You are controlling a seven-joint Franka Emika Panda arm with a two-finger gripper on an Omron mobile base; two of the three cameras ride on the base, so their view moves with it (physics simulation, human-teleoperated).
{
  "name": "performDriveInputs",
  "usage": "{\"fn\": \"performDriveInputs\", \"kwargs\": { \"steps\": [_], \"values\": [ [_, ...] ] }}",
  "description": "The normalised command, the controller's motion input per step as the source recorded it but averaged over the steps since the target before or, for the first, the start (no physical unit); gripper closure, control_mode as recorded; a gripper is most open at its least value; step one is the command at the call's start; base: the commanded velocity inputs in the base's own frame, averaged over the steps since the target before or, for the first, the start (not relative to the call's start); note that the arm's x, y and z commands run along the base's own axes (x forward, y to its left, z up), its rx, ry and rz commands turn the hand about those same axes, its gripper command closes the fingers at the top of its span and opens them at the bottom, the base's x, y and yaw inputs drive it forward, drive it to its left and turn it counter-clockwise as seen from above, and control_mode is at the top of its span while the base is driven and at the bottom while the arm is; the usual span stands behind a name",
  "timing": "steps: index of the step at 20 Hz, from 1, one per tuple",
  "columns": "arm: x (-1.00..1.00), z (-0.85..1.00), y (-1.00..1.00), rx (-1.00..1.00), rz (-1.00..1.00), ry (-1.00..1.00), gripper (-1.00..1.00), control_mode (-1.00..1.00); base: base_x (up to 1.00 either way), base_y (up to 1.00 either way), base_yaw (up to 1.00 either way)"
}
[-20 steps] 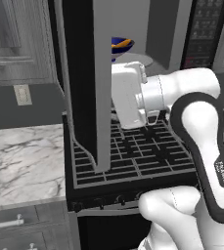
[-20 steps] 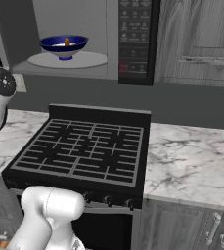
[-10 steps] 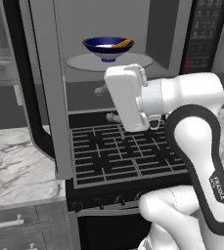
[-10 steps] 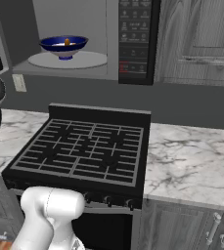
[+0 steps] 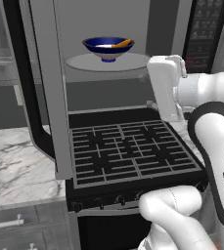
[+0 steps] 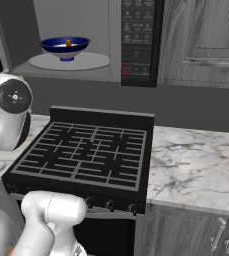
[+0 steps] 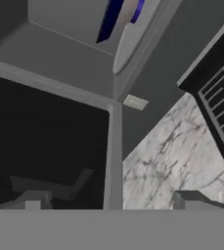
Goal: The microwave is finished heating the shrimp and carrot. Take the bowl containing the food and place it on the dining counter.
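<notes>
bowl (image 5: pixel 107 47) sits on turntable (image 5: pixel 108 62) inside open microwave (image 6: pixel 66 35), carrot (image 5: pixel 122 44) lying in it. stove (image 6: pixel 83 157) below. my gripper (image 7: pixel 113 197) spread wide, holds nothing, beside door (image 5: pixel 45 88). step: reaching for bowl. next i must rise, aim at rim.

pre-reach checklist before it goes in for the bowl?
1. Microwave door swung open, cavity clear: ok.
2. Bowl upright on the turntable: ok.
3. Food in bowl: carrot visible; shrimp cannot tell.
4. Claw open: ok, tips stand wide apart in the hand view.
5. Claw lined up with the bowl: not ok, the hand sits below the cavity, over the stove, and the bowl sits at the top edge of the hand view.
6. Dining counter free for drop-off: cannot tell.
</notes>
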Motion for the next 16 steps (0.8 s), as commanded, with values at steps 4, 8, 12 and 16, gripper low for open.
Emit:
{"fn": "performDriveInputs", "kwargs": {
  "steps": [4, 8, 12, 16],
  "values": [
    [0.48, 0.26, -1.00, 0.00, -0.25, 0.00, -1.00, -1.00, 0.00, 0.00, 0.00],
    [0.62, 0.33, -1.00, 0.00, -0.24, 0.01, -1.00, -1.00, 0.00, 0.00, 0.00],
    [0.57, 0.17, -0.66, 0.00, -0.07, 0.03, -1.00, -1.00, 0.00, 0.00, 0.00],
    [0.25, -0.07, 0.04, 0.00, 0.00, 0.00, -1.00, -1.00, 0.00, 0.00, 0.00]
  ]
}}
